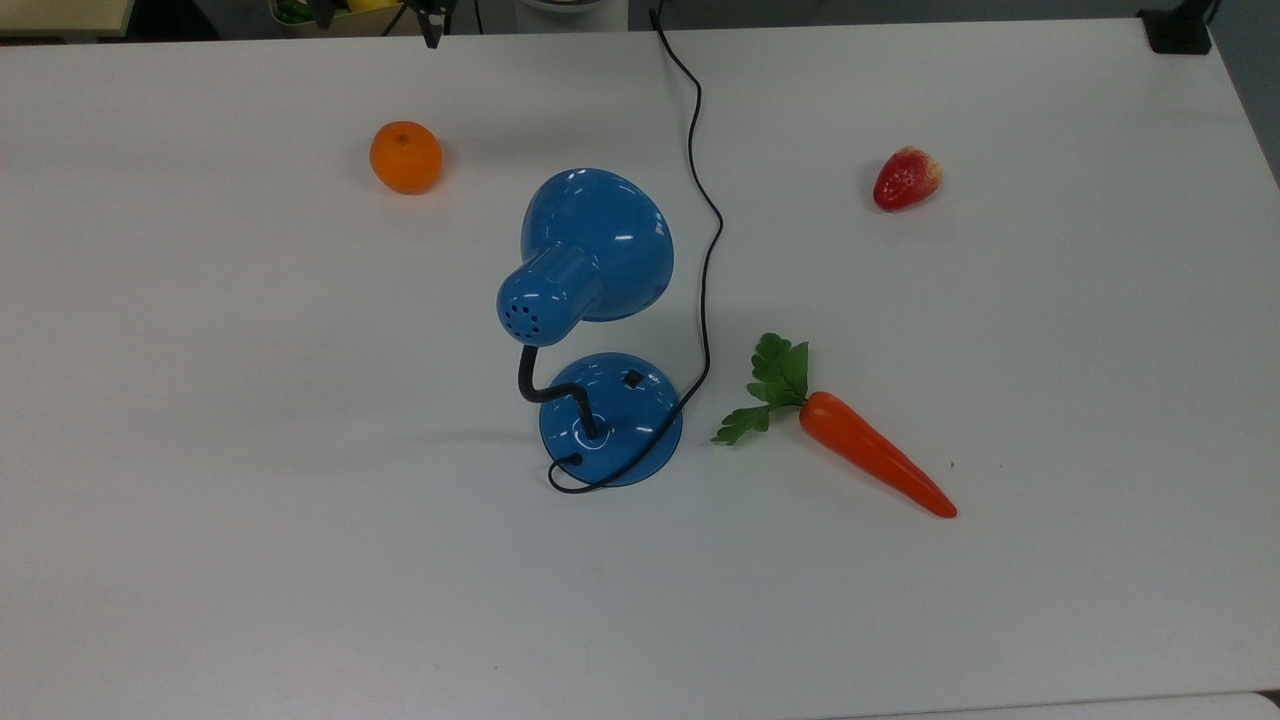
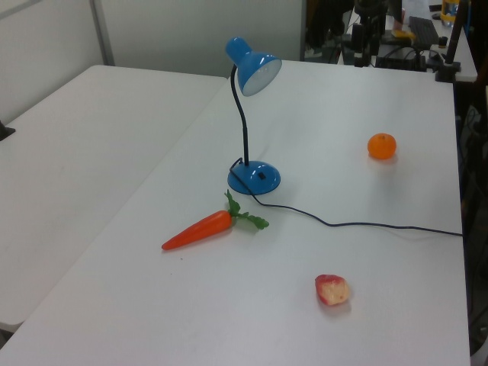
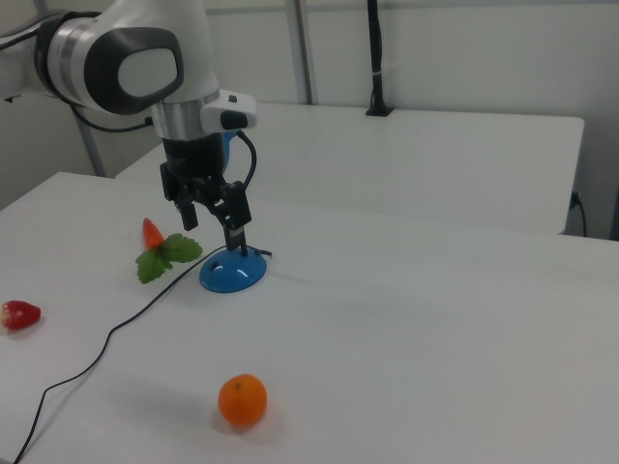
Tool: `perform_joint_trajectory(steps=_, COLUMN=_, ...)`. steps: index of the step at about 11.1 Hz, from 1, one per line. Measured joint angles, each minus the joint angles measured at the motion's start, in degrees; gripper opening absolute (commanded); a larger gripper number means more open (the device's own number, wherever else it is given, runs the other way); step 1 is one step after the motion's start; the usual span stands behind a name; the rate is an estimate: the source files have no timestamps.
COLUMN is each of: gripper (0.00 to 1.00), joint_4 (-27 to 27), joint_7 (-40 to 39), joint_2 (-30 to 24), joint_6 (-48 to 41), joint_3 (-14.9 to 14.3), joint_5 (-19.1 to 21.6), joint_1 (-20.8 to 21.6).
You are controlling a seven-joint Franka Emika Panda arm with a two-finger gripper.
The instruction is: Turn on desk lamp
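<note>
The desk lamp stands mid-table, a glossy blue lamp with a bell shade (image 1: 597, 243) on a black bendy neck. Its round base (image 1: 610, 425) carries a small black switch (image 1: 632, 378). In the left view the shade (image 2: 256, 69) looks unlit above the base (image 2: 254, 178). The black cord (image 1: 705, 250) runs to the table's far edge in the top view. My gripper (image 3: 215, 235) hangs open in the air with nothing between its fingers. It is well away from the lamp: one fingertip (image 1: 431, 35) shows at the top view's upper edge. In the right view it overlaps the lamp base (image 3: 232, 274).
An orange (image 1: 405, 157) lies toward the top view's upper left of the lamp. A strawberry (image 1: 907, 178) lies at the top view's upper right. A carrot (image 1: 875, 452) with green leaves lies just right of the base in the top view. The white table (image 1: 300, 560) is wide.
</note>
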Motion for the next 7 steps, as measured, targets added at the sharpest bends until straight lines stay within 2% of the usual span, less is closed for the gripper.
perform_joint_trajectory(steps=7, gripper=1.00, joint_4=0.06, joint_7=-0.81, joint_2=0.81, joint_6=0.13, joint_3=-0.01, joint_5=-0.55, joint_1=-0.91)
